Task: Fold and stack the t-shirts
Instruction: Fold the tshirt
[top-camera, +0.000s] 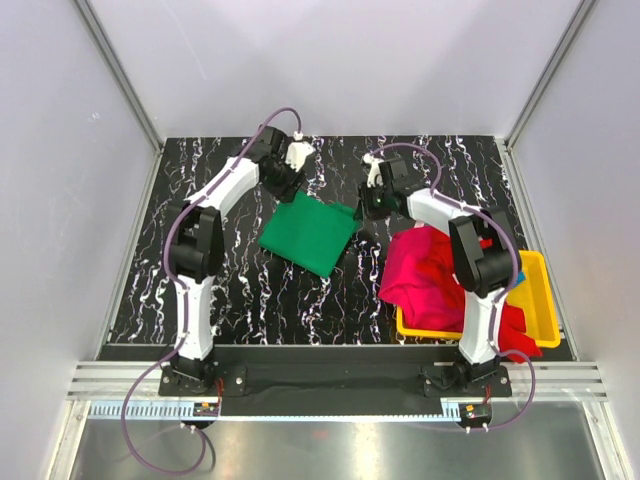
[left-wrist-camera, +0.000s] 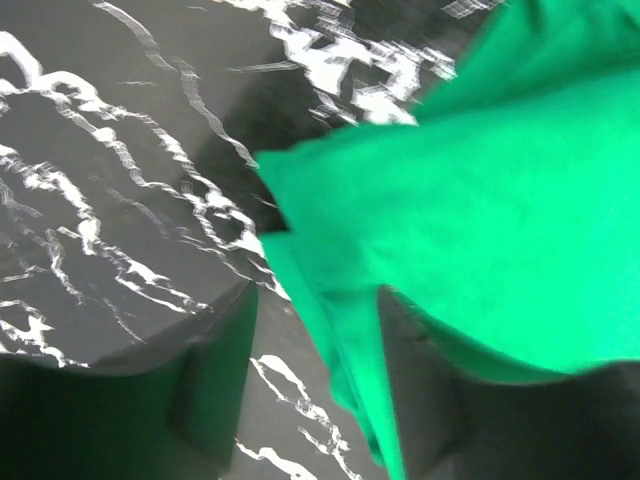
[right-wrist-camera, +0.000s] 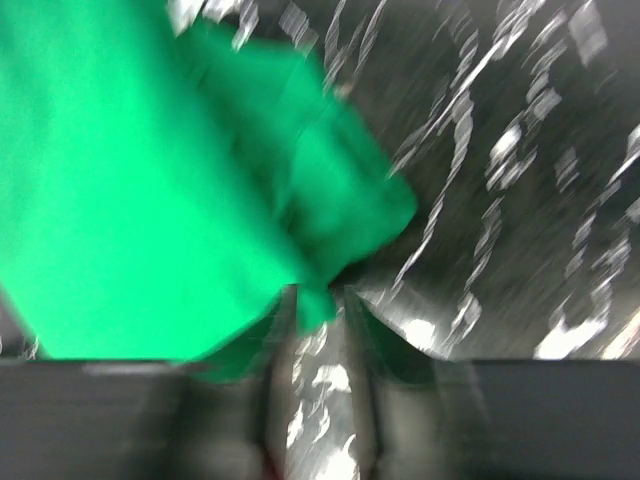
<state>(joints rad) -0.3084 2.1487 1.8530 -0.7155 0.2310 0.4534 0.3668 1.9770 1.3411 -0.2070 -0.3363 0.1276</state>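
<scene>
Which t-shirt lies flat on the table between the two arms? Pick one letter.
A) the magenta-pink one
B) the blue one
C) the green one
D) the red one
C: the green t-shirt lies spread on the black marbled table between the arms, while the magenta-pink t-shirt is heaped over the yellow tray at the right.
</scene>
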